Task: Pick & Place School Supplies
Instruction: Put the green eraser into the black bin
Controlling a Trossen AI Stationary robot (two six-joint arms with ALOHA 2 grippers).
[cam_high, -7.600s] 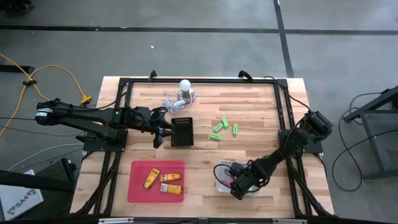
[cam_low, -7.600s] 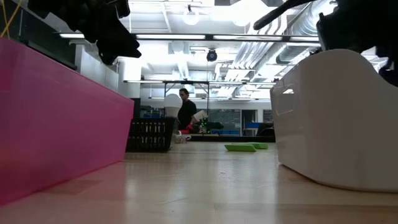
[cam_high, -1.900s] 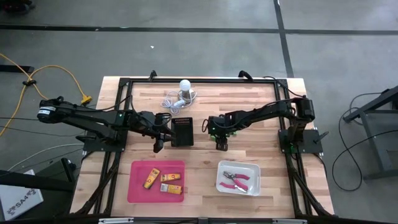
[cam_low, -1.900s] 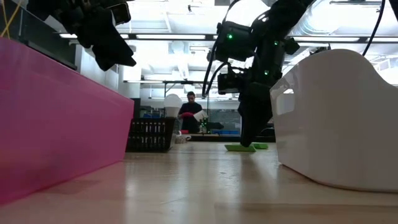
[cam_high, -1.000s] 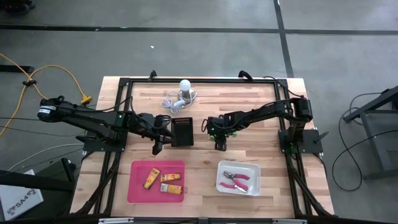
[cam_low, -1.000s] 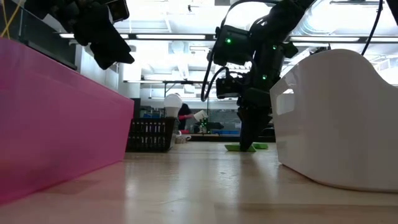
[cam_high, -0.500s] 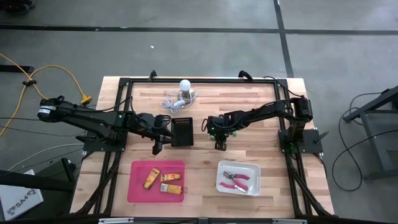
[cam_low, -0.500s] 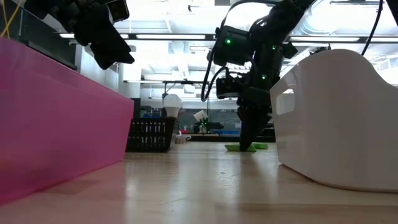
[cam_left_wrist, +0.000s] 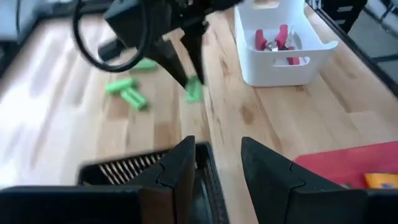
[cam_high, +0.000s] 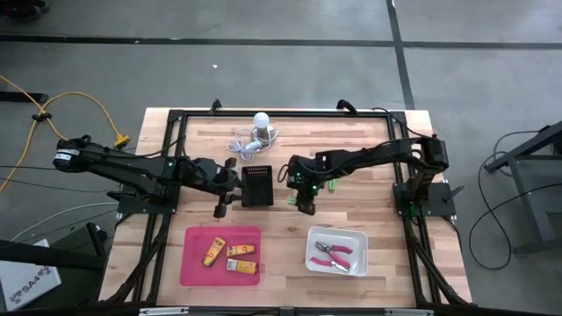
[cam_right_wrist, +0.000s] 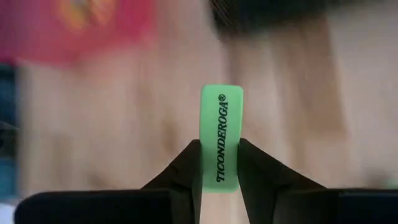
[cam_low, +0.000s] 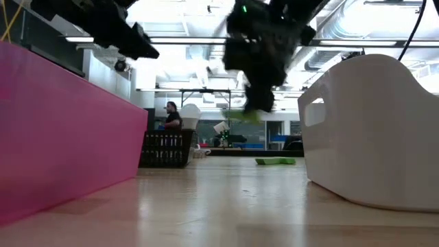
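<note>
One green piece (cam_right_wrist: pixel 221 138) pinched btwn right fingers (cam_right_wrist: pixel 255 171), off table.

A white bulb (cam_high: pixel 261 120) with a coiled pale cord (cam_high: pixel 247 138) lies near the surface's (cam_high: pixel 360 145) far edge; a black ribbed box (cam_high: pixel 257 185) sits mid-surface. A person (cam_low: pixel 170 114) stands in the room beyond.

High view straight down on the whole table (cam_high: pixel 369 145), low view level at tabletop, 2 wrist views close past dark fingers — all share the green piece (cam_right_wrist: pixel 221 138).
</note>
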